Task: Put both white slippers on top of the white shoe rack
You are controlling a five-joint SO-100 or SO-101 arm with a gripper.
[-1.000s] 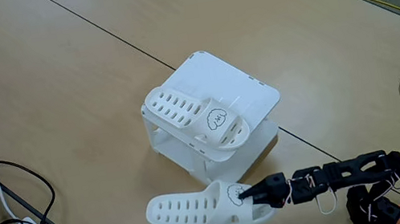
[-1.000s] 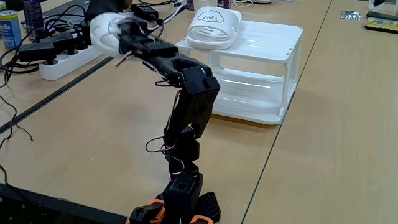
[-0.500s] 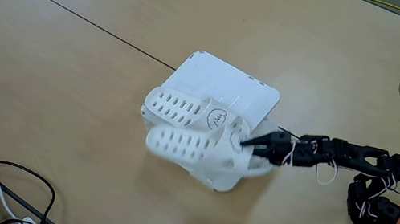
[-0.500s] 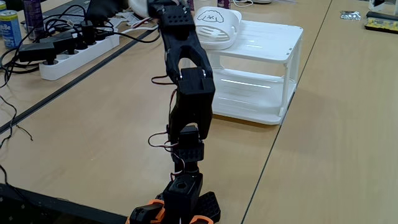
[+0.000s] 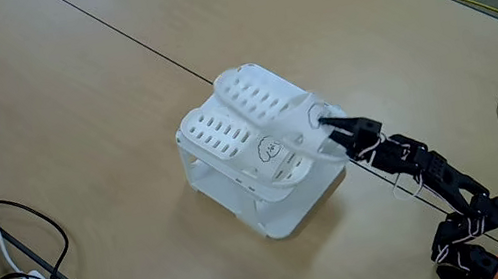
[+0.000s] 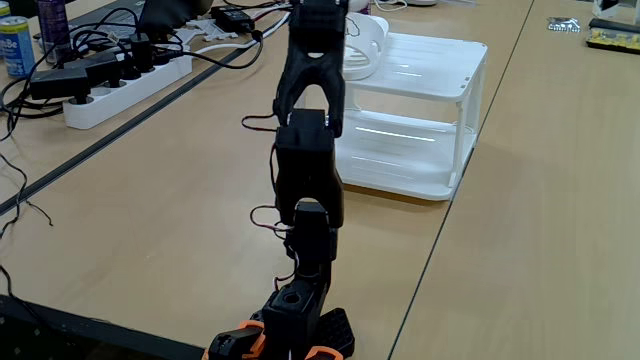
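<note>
Slippers are both sitting over the white shoe rack (image 5: 277, 218) in a fixed view from above: one slipper (image 5: 240, 144) is lying flat on the top, and the second slipper (image 5: 268, 99) is being held just beside it, the end effector (image 5: 326, 124) pinching its strap end. Placement seems nearly done; next comes lowering it flat and letting go.

From the arm's base, another fixed view is showing the rack's two tiers (image 6: 420, 110), though the arm (image 6: 305, 150) is hiding the grip, so contact is probably uncertain.
</note>
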